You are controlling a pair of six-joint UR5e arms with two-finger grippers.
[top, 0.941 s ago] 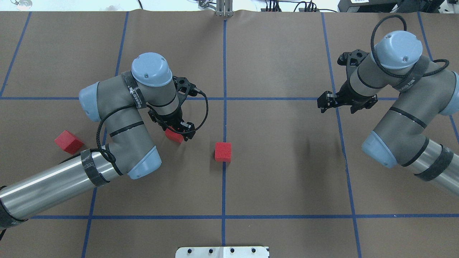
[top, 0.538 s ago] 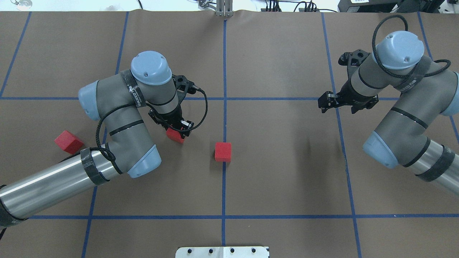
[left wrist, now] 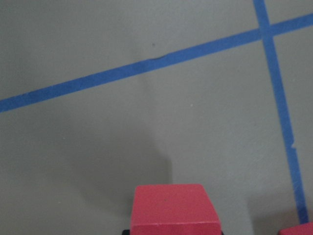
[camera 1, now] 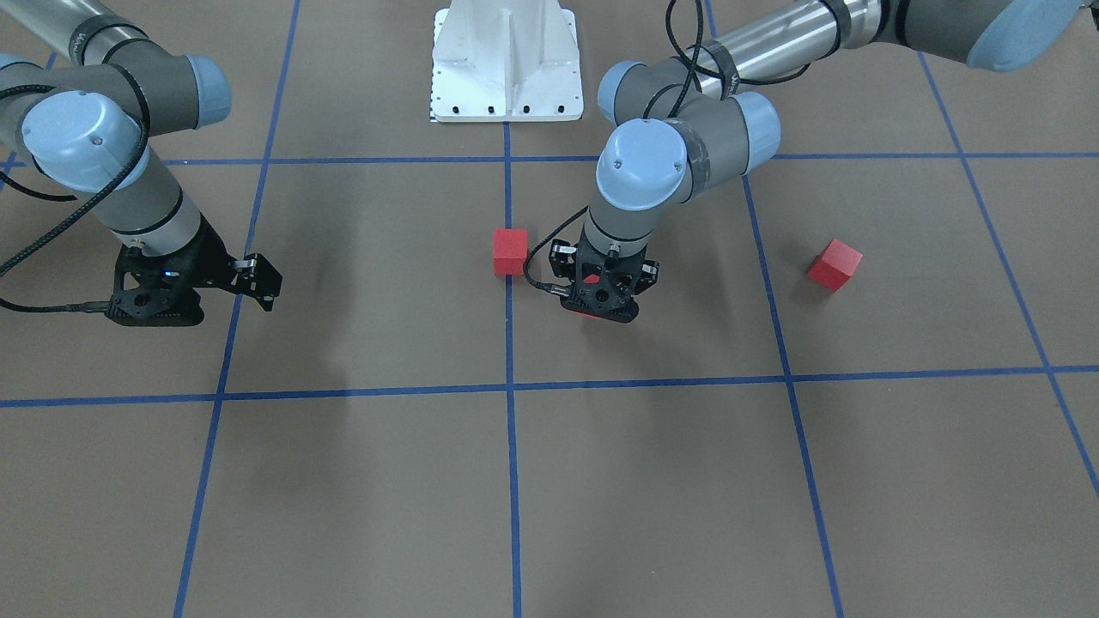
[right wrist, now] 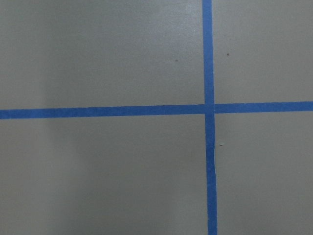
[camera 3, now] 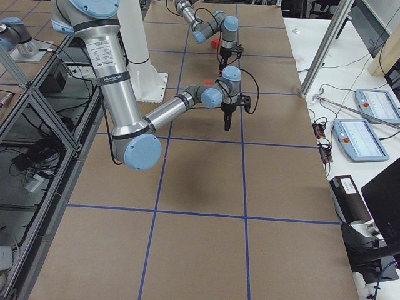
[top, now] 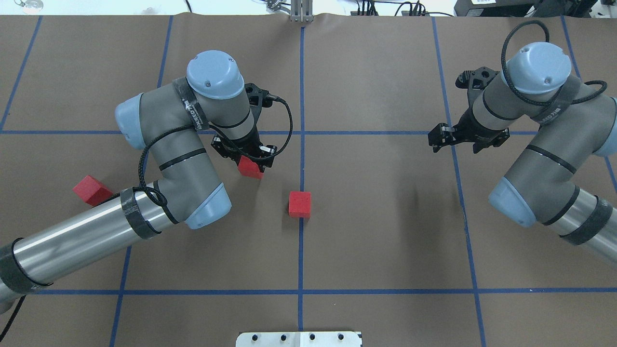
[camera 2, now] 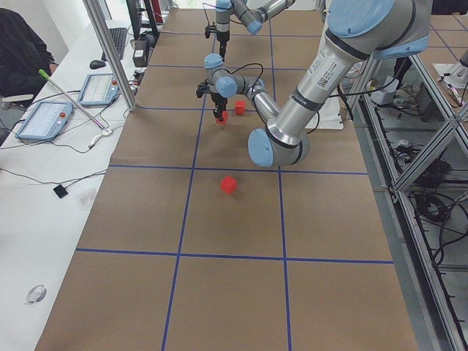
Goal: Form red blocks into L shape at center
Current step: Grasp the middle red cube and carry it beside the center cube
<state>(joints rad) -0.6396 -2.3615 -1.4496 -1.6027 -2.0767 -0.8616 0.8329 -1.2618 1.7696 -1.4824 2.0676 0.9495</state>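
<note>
The left hand (top: pixel 251 163) has carried its red block (top: pixel 249 170) a little farther from the robot and a little closer to the middle blue line (top: pixel 301 86) than a moment ago. The right arm (top: pixel 544 159) has barely moved. The other two blocks lie where they were.

The left hand is closed narrow on the red block. The right hand (top: pixel 458 140) holds nothing. Its fingers (top: pixel 435 140) are spread wide above the bare worktop (top: pixel 385 217), well off to the right.

The middle block (top: pixel 300 204) sits on the blue line, near the held one but apart from it. The third block (top: pixel 91 190) lies far to the left, just beside the left arm (top: pixel 87 236).

The left wrist camera shows the red block up close at the bottom, with a corner of the middle block at the bottom right. From the front, the hand hides most of the held block, and only a bit of red peeks out.
</note>
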